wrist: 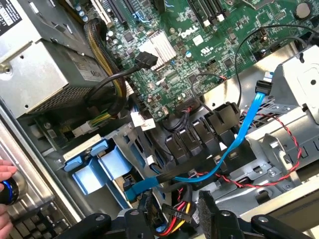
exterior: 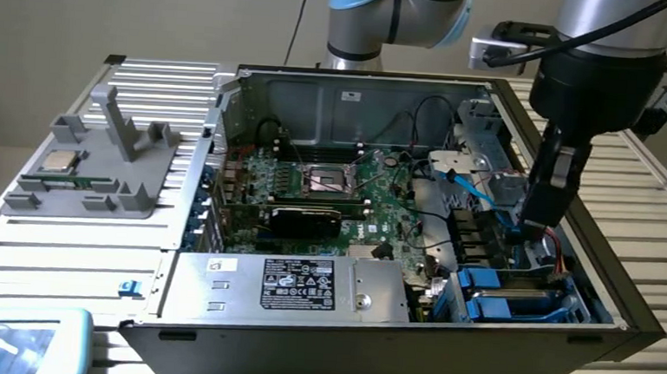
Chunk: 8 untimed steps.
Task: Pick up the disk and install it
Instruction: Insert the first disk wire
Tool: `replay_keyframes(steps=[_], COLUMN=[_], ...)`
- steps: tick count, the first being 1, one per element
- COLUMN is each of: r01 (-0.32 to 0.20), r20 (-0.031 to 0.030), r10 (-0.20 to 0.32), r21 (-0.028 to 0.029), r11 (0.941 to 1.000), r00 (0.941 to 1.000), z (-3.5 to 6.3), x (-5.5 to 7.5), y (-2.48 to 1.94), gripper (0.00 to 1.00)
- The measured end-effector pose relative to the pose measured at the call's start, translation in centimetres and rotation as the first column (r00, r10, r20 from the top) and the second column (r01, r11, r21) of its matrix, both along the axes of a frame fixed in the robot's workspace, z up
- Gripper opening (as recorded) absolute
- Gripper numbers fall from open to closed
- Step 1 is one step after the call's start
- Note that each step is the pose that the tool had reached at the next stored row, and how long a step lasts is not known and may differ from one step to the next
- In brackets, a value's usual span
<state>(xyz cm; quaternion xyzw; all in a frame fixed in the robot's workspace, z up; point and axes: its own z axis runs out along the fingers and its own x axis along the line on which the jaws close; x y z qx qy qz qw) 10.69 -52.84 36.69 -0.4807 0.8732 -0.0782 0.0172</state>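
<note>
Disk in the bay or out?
In. The disk lies in the corner bay of the case, blue rails showing; the gripper hangs above it.

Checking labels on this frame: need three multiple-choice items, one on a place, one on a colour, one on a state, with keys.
1. Where is the gripper?
A. over the grey fixture
B. inside the case, at the exterior view's right, above the drive bay
C. over the PSU

2. What colour is the flat cable curving past the bay?
A. yellow
B. white
C. blue

3. The case is:
A. open, with the board exposed
B. shut, with its panel on
C. lying face down

Answers:
1 B: the arm reaches down into the case's far right side, over the blue rails.
2 C: the wrist view shows a blue ribbon.
3 A: board, cables and bay all show from above.
</note>
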Motion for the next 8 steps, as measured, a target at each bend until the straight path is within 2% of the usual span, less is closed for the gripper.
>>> replay_keyframes(steps=[4, 8], r01=[-0.001, -0.002], r20=[0.0002, 0.0002], r10=[0.001, 0.002], r21=[-0.0001, -0.0016], r11=[1.0000, 1.0000], r00=[1.0000, 1.0000], z=[1.75, 2.91], x=[0.1, 0.1], y=[0.00, -0.09], gripper=[0.50, 0.50])
